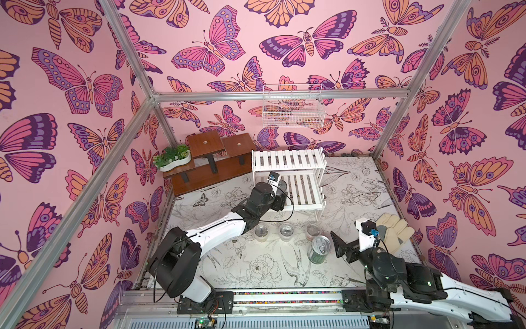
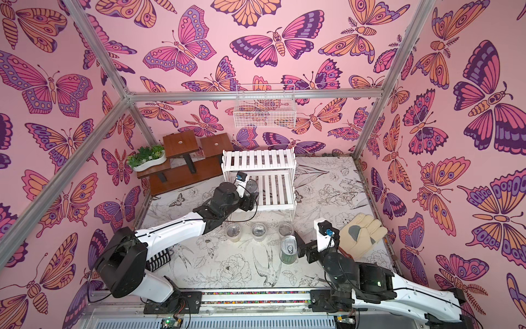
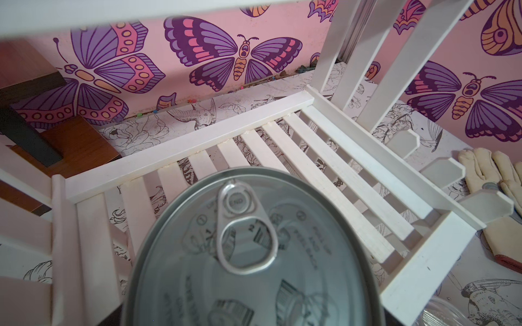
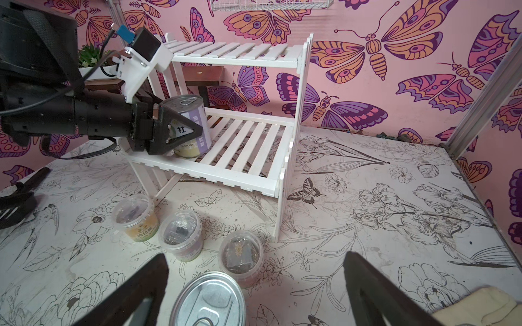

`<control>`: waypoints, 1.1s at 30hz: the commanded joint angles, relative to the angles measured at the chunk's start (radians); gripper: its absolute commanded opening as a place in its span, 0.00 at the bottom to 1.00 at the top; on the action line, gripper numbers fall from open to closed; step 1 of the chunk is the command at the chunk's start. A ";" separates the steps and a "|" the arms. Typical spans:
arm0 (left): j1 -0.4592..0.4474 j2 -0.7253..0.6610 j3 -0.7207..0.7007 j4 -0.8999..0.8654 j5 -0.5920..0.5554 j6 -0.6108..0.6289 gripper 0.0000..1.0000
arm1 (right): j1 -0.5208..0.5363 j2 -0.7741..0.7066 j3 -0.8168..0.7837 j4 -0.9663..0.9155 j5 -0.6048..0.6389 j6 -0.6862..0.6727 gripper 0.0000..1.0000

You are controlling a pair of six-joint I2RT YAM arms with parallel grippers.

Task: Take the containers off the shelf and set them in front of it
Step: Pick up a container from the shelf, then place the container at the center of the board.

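Note:
The white slatted shelf (image 1: 289, 159) (image 4: 234, 50) stands at the back of the table. On the left end of its lower tier (image 3: 310, 158) stands a pull-tab can (image 4: 195, 113) (image 3: 243, 254) (image 1: 283, 185) with a purple and white label. My left gripper (image 4: 187, 124) (image 1: 281, 191) is shut on it, and one finger (image 4: 175, 132) lies flat on its side. Three clear lidded cups (image 1: 261, 231) (image 1: 286, 231) (image 1: 313, 229) stand in a row in front of the shelf. A second can (image 1: 320, 250) (image 4: 209, 299) stands near them. My right gripper (image 4: 255, 254) (image 1: 338, 247) hangs open just right of that can, holding nothing.
A cream work glove (image 1: 392, 230) lies at the right, behind my right wrist. A brown stepped stand (image 1: 210, 159) with a white planter (image 1: 173, 159) sits left of the shelf. A white wire basket (image 1: 293, 111) hangs on the back wall.

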 commanded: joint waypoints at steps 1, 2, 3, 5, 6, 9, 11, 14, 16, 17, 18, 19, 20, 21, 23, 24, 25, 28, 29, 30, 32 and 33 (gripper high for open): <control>0.005 -0.016 -0.013 0.042 0.026 0.002 0.66 | -0.003 -0.007 0.026 -0.016 0.030 -0.012 0.99; 0.005 -0.022 -0.014 0.041 0.030 0.004 0.66 | -0.008 -0.006 0.026 -0.016 0.028 -0.015 0.99; 0.005 -0.029 -0.016 0.039 0.034 0.004 0.66 | -0.011 -0.004 0.029 -0.016 0.022 -0.018 0.99; 0.004 -0.043 -0.019 0.036 0.041 0.006 0.66 | -0.021 0.003 0.033 -0.015 0.009 -0.026 0.99; 0.003 -0.053 -0.022 0.033 0.043 0.008 0.66 | -0.027 0.008 0.036 -0.016 0.000 -0.029 0.99; -0.006 -0.083 -0.033 0.024 0.046 0.007 0.66 | -0.058 0.036 0.049 -0.016 -0.038 -0.038 0.99; -0.014 -0.105 -0.040 0.017 0.046 0.009 0.66 | -0.094 0.059 0.056 -0.016 -0.079 -0.040 0.99; -0.030 -0.138 -0.051 -0.002 0.042 0.016 0.67 | -0.174 0.096 0.064 -0.005 -0.175 -0.043 0.99; -0.041 -0.160 -0.057 -0.017 0.038 0.023 0.67 | -0.229 0.112 0.062 0.016 -0.245 -0.048 0.99; -0.047 -0.174 -0.059 -0.027 0.037 0.025 0.66 | -0.256 0.118 0.060 0.027 -0.279 -0.051 0.99; -0.053 -0.189 -0.063 -0.034 0.036 0.029 0.66 | -0.280 0.127 0.061 0.037 -0.310 -0.054 0.99; -0.059 -0.201 -0.068 -0.039 0.034 0.031 0.66 | -0.299 0.133 0.061 0.043 -0.333 -0.057 0.99; -0.064 -0.217 -0.073 -0.049 0.034 0.033 0.66 | -0.317 0.142 0.063 0.051 -0.356 -0.059 0.99; -0.069 -0.229 -0.077 -0.059 0.033 0.035 0.66 | -0.330 0.150 0.063 0.059 -0.374 -0.062 0.99; -0.082 -0.266 -0.092 -0.075 0.031 0.039 0.66 | -0.351 0.170 0.069 0.069 -0.401 -0.068 0.99; -0.087 -0.295 -0.099 -0.081 0.032 0.038 0.66 | -0.357 0.180 0.072 0.071 -0.411 -0.070 0.99; -0.094 -0.313 -0.107 -0.091 0.033 0.040 0.66 | -0.364 0.187 0.075 0.072 -0.419 -0.074 0.99; -0.113 -0.357 -0.136 -0.112 0.049 0.046 0.67 | -0.379 0.199 0.076 0.078 -0.436 -0.081 0.99; -0.119 -0.373 -0.146 -0.120 0.055 0.047 0.67 | -0.385 0.200 0.075 0.079 -0.440 -0.082 0.99; -0.125 -0.386 -0.156 -0.127 0.062 0.045 0.67 | -0.391 0.201 0.074 0.079 -0.445 -0.083 0.99; -0.141 -0.419 -0.177 -0.145 0.068 0.044 0.66 | -0.405 0.197 0.074 0.079 -0.457 -0.083 0.99; -0.149 -0.432 -0.186 -0.152 0.068 0.044 0.67 | -0.412 0.195 0.075 0.079 -0.463 -0.083 0.99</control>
